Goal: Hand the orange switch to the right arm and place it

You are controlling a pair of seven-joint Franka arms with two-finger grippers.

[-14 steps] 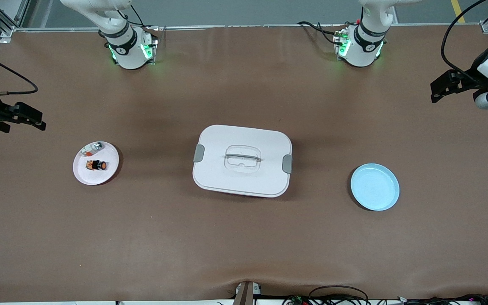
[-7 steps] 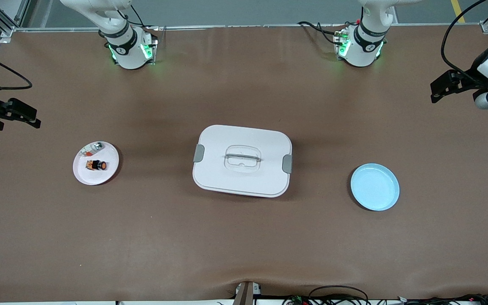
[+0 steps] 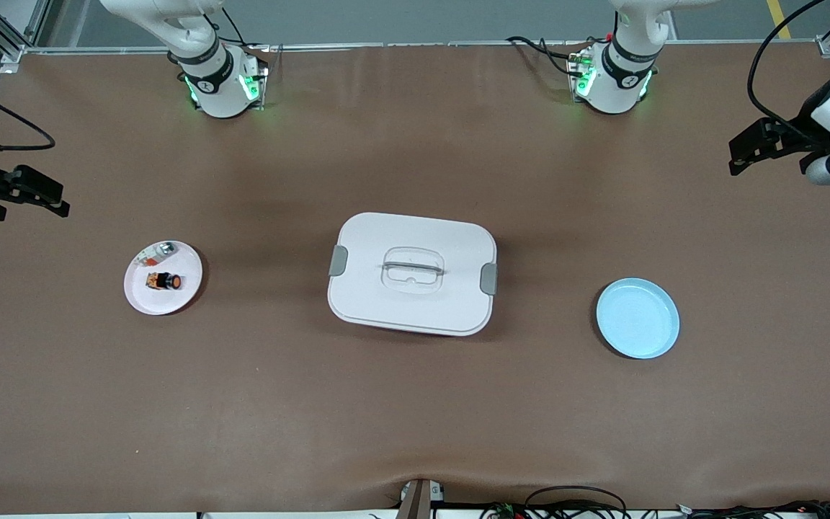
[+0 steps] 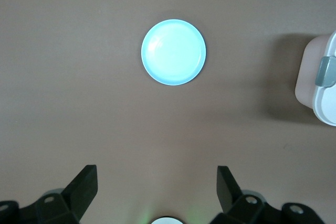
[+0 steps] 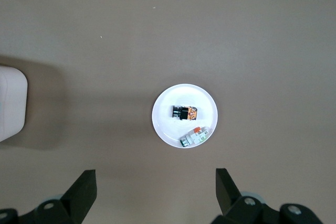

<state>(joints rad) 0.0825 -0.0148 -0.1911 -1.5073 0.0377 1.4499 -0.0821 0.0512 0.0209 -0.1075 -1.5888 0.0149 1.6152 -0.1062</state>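
While the right gripper (image 3: 44, 199) hangs open over the table's right-arm end, the orange switch (image 3: 164, 280) lies on the white plate (image 3: 143, 296) beside a clear-cased part (image 3: 156, 251). Then come the lidded white box (image 3: 412, 272), the blue plate (image 3: 637, 318), and the left gripper (image 3: 750, 148), open.

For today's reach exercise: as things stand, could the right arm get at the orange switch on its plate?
Probably yes. The switch lies uncovered on the white plate toward the right arm's end, beside only a small clear-cased part. The right gripper hangs nearby with fingers open, and nothing stands between them.
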